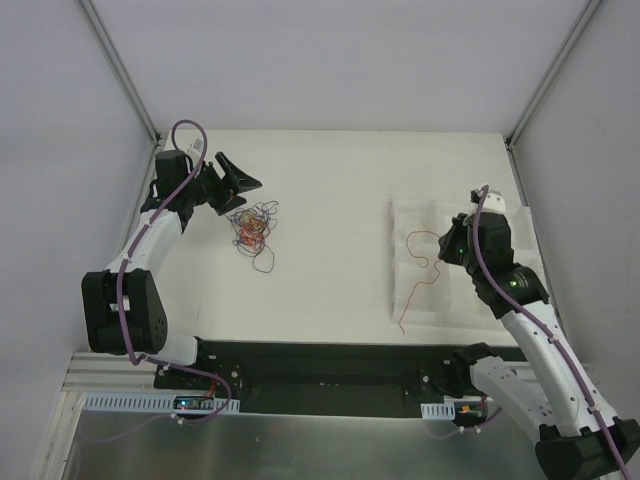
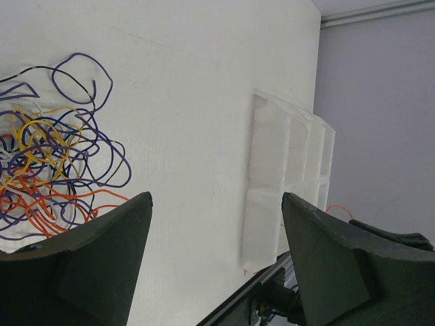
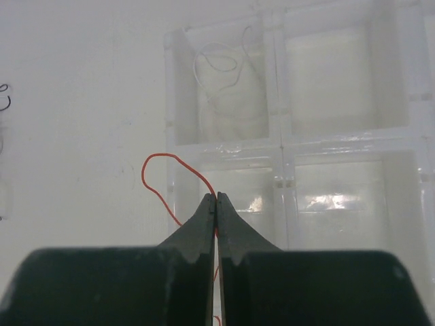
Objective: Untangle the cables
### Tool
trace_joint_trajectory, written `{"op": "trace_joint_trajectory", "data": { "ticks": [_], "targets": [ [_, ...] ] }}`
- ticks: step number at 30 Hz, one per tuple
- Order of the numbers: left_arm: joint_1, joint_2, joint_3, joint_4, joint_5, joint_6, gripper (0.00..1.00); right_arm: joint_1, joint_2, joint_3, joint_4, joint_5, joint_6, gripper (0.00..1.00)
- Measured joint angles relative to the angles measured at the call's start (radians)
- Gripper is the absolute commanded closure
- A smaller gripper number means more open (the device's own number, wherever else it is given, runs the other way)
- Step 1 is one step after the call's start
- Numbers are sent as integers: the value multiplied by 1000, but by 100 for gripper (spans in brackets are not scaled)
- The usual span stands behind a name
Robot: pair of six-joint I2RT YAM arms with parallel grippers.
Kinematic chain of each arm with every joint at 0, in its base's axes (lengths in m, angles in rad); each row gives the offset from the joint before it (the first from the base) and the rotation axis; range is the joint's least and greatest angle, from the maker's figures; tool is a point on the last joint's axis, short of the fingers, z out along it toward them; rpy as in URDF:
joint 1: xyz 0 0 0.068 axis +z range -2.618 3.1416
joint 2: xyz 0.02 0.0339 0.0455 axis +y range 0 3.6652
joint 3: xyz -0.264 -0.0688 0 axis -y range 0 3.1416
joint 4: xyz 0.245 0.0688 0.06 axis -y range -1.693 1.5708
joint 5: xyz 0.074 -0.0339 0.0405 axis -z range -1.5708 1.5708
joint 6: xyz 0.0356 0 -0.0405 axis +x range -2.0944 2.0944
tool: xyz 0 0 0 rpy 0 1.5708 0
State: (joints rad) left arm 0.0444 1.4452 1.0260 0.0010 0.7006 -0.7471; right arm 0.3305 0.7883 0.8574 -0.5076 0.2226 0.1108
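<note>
Your right pincer [image 3: 216,197] is pressed together on a red cable [image 3: 160,155], above the clear tray [image 3: 280,146] by the right edge of the counter [image 1: 330,180]. The strand loops past the tray's left rim and trails toward the near edge. A pale cable [image 3: 221,64] lies curled in one tray compartment. Your left pincer [image 2: 216,202] is spread wide, just beside the tangle of cables [image 2: 47,163] near the far-left corner.

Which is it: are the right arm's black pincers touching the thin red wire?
Touching. The right wrist view shows the right gripper shut on the thin red wire, pinched between its tips.
</note>
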Motion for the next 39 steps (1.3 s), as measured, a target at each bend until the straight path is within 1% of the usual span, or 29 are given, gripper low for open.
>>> {"op": "trace_joint_trajectory", "data": {
  "ticks": [4, 9, 18, 21, 30, 39],
  "targets": [
    [0, 0, 0, 0, 0, 1, 26, 0, 3, -105, 32, -67, 49, 100],
    [-4, 0, 0, 0, 0, 1, 26, 0, 82, -218, 32, -133, 84, 100],
    [-13, 0, 0, 0, -1, 8, 26, 0, 192, -219, 84, -155, 94, 100],
    [-13, 0, 1, 0, -1, 8, 26, -7, 188, -174, 65, -138, 79, 100],
    [-13, 0, 4, 0, -1, 8, 26, -106, 138, 142, 31, -124, -1, 100],
    [-13, 0, 4, 0, -1, 8, 26, -163, 169, 184, 17, -148, -48, 100]
  ]
}}
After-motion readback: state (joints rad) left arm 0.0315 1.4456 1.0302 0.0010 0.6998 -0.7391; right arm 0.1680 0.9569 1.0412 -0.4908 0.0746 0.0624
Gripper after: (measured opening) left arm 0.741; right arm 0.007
